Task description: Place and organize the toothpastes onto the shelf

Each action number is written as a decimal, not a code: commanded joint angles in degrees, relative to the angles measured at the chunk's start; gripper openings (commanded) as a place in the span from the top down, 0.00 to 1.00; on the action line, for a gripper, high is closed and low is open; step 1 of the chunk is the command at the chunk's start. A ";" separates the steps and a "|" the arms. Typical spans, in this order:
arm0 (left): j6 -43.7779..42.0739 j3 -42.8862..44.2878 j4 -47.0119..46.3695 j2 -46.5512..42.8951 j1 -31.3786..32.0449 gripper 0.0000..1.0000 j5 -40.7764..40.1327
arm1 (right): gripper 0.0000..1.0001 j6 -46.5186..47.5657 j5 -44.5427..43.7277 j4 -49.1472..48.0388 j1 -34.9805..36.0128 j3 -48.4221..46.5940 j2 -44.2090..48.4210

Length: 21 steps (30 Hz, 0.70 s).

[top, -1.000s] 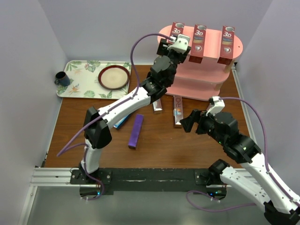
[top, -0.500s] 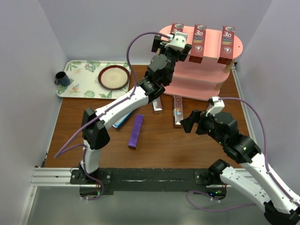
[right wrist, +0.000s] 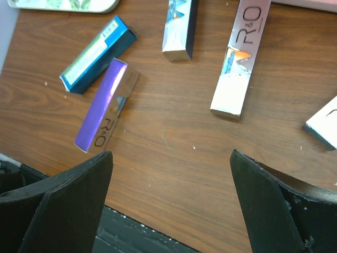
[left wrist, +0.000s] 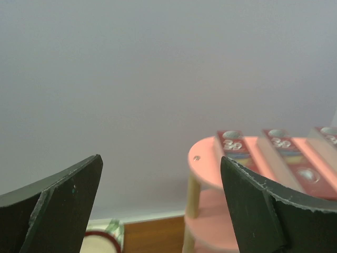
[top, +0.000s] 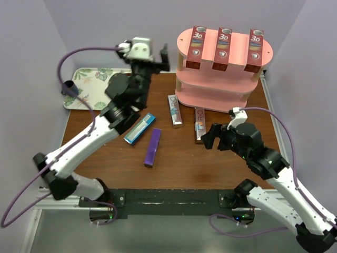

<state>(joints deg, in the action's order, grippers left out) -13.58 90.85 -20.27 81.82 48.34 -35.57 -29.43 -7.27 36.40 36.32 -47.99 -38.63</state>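
The pink three-tier shelf [top: 224,87] stands at the back right, with three red "3D" cartons [top: 224,47] lying side by side on its top board. On the table lie a teal-blue carton [top: 139,128], a purple carton [top: 152,147] and two silver-white cartons [top: 175,110] [top: 199,124]. My left gripper [top: 160,59] is open and empty, raised left of the shelf's top board; its view shows the shelf [left wrist: 205,158] and red cartons [left wrist: 234,145]. My right gripper [top: 210,136] is open and empty, well above bare wood near a silver-white carton [right wrist: 242,58].
A floral-print tray [top: 87,84] with a dark mug [top: 68,87] sits at the back left; a red-rimmed plate [left wrist: 97,242] shows low in the left wrist view. Another white carton end [right wrist: 324,124] lies at the right edge of the right wrist view. Grey walls close three sides.
My left arm has drawn back from the shelf's top board, up and to the left, leaving the leftmost red carton there. The right arm has barely moved.
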 commanded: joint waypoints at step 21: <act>12.26 -55.70 16.57 -42.80 -10.63 0.00 -5.03 | 0.01 -0.72 -6.79 -19.44 -0.10 10.10 -20.43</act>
<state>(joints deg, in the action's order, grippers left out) -2.63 35.35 -3.97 38.00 38.04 -39.53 -29.69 -9.74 23.14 36.32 -39.03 -59.05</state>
